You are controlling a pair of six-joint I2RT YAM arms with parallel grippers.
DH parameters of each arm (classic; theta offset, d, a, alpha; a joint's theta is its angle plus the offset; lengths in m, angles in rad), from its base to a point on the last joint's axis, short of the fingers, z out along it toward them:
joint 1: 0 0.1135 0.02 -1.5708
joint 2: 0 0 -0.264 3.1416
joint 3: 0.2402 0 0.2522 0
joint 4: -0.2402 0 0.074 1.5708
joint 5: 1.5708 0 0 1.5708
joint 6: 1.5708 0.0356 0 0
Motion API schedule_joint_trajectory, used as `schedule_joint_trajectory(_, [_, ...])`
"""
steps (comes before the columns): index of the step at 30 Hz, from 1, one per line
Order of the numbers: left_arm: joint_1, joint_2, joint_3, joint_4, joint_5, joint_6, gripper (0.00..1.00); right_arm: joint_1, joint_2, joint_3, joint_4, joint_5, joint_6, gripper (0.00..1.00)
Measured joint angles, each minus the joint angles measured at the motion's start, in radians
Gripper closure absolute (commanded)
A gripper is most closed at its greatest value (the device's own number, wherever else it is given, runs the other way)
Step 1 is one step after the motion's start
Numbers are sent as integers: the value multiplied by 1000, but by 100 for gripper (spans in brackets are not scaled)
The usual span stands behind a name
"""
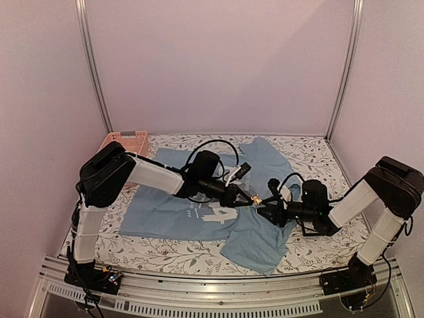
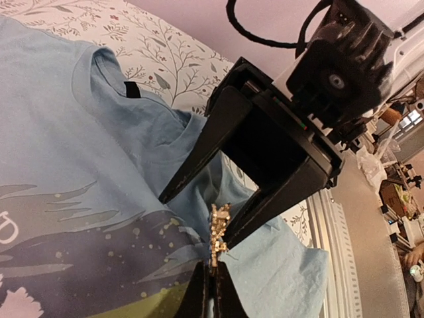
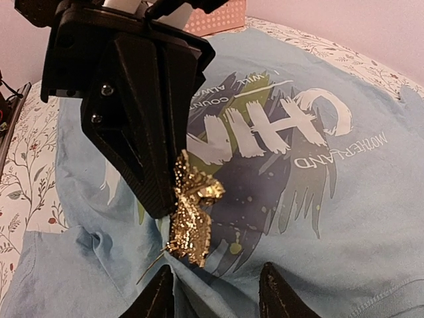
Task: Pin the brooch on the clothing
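Brooch: one, a small pale-gold cluster with a glittery, grainy surface and ragged petal-like lobes. A thin gold pin sticks out from its lower edge. It sits near the middle of the counter, over the chest print of the T-shirt, pinched at the tip of the left jaws, which are closed tight on it. Whether its underside or the pin touches the fabric is hard to make out.

The right jaws face it from the other side, partly open, with nothing between them. In the left wrist view the brooch is just beside one of their two black wedge-shaped tips, but contact cannot be told.

One T-shirt lies spread on the counter. It is soft, light blue and short-sleeved, with large white letters over grey and yellow-green streaks. The left jaws cover part of the lettering in the right wrist view, and the collar end nearest the right arm is rumpled and folded. A black tag shows inside the collar.

Two arms, the left arm and the right, have white sleeves and black housings and meet over the shirt.

The counter carries a pale cloth printed with leafy sprigs. One pink plastic basket with slotted walls stands at the far left corner, partly hidden behind the left arm.
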Motion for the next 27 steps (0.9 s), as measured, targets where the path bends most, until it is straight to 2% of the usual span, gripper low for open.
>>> schedule_joint_trajectory(7, [-1, 0, 0, 0, 16, 1, 100, 4, 88, 5, 69, -27, -18, 58])
schedule_joint_trajectory(13, [-1, 0, 0, 0, 26, 4, 100, 4, 102, 22, 122, -59, -21, 59])
schedule_joint_trajectory(15, [-1, 0, 0, 0, 31, 9, 100, 3, 107, 29, 129, -69, -24, 61])
schedule_joint_trajectory(19, [-3, 0, 1, -19, 34, 33, 100, 3, 114, 34, 129, -114, -37, 71])
schedule_joint_trajectory(24, [-11, 0, 4, -62, 13, 86, 100, -7, 114, 52, 120, -200, -43, 71])
schedule_joint_trajectory(27, [-16, 0, 4, -76, 8, 111, 100, -24, 114, 69, 114, -248, -38, 75])
